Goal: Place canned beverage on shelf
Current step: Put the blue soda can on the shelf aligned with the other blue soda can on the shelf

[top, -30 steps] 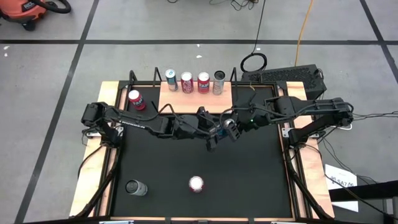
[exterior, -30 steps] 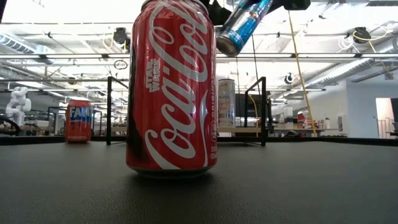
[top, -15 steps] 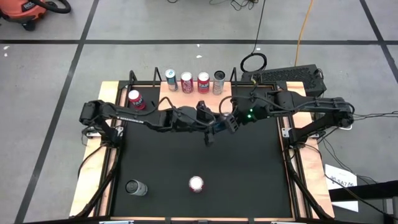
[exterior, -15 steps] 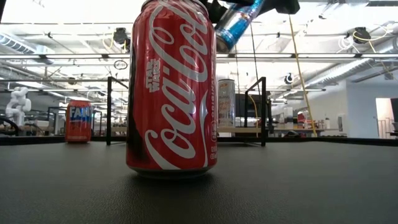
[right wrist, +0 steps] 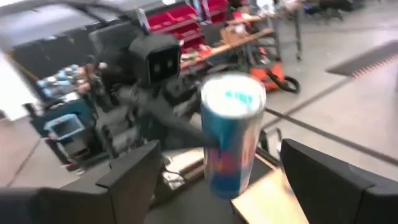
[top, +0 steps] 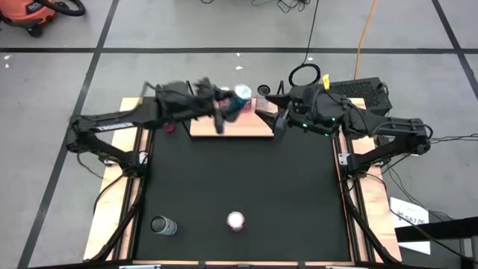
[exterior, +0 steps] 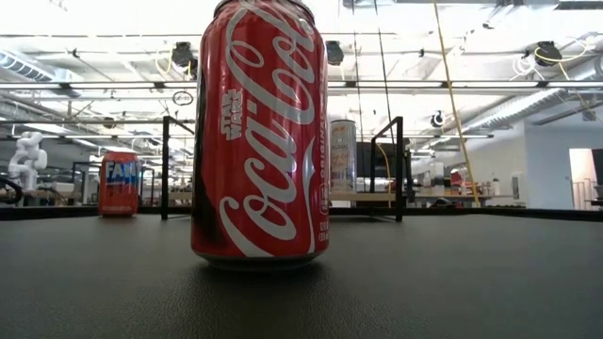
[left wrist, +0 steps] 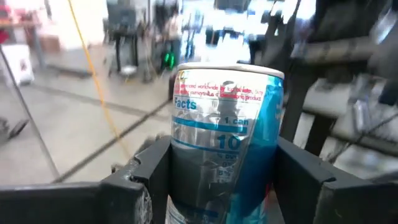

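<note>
The black-topped table (top: pixel 239 187) carries the light-wood shelf (top: pixel 231 128) at its far edge. The left gripper (top: pixel 228 107) clenches the blue slim can (left wrist: pixel 227 143) above the shelf; the right gripper (top: pixel 278 119), jaws apart and empty, sits just beside. Half a second ago both met over the table's middle; the can has since passed to the left arm. Setting down remains, I judge. A Coca-Cola can (exterior: pixel 259 132) and a silver can (top: pixel 163 225) wait near the front.

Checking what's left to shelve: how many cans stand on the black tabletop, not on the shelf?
3: a red Coca-Cola can at the near edge, a silver-topped dark can to its left, and a red can at far left, mostly hidden under the left arm.
</note>
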### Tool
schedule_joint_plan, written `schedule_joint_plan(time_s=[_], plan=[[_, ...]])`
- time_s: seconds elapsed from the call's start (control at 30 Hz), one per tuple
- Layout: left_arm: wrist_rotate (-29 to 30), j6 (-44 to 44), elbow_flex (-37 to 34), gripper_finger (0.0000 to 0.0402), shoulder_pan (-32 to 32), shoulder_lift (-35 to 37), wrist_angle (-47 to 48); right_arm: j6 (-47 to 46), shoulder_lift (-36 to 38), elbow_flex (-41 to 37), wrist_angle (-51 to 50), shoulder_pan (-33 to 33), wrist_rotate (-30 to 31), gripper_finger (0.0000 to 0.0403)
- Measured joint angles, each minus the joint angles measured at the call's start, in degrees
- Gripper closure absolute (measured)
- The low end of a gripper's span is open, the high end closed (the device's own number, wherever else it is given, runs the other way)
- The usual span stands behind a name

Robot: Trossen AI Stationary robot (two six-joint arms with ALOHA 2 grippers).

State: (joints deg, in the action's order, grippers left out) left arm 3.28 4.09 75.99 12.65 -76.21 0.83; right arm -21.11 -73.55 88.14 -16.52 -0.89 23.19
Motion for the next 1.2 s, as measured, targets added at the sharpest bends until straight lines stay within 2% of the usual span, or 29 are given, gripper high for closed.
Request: schedule_joint_plan(time_s=[0.13, 0.2, 0.33, 0.5, 0.63, 0.8, 1.0, 1.2], plan=[[-9.3, 3.9, -1.1, 0.0193, 4.3, 3.4, -8.7, 2.7, -3.2, 0.0, 7.9, -2.7, -8.2, 0.0085], [-13.8, 7.0, -1.1, 0.0193, 5.5, 3.3, -14.9, 2.9, -5.1, -0.1, 10.8, -3.7, -10.3, 0.0085], [-19.6, 11.1, -1.2, 0.0193, 6.8, 2.6, -21.8, 5.4, -8.6, -0.1, 16.5, -4.8, -15.2, 0.0085], [-20.8, 12.1, -1.2, 0.0193, 6.9, 2.0, -22.5, 4.7, -10.6, -0.1, 19.2, -6.0, -18.7, 0.0085], [-21.3, 12.2, -1.2, 0.0193, 6.9, 2.0, -23.0, 3.5, -10.9, -0.1, 18.4, -6.6, -19.0, 0.0091], [-21.3, 12.1, -1.2, 0.0193, 6.9, 2.0, -22.8, 3.4, -10.8, -0.1, 18.2, -7.5, -19.6, 0.0125], [-21.1, 14.0, -1.2, 0.0194, 6.8, 0.5, -25.4, 2.1, -11.2, -0.1, 17.8, -8.6, -24.6, 0.0162], [-21.3, 14.9, -1.2, 0.0194, 5.8, -1.1, -27.5, 2.1, -11.3, -0.1, 17.5, -8.8, -24.8, 0.0158]])
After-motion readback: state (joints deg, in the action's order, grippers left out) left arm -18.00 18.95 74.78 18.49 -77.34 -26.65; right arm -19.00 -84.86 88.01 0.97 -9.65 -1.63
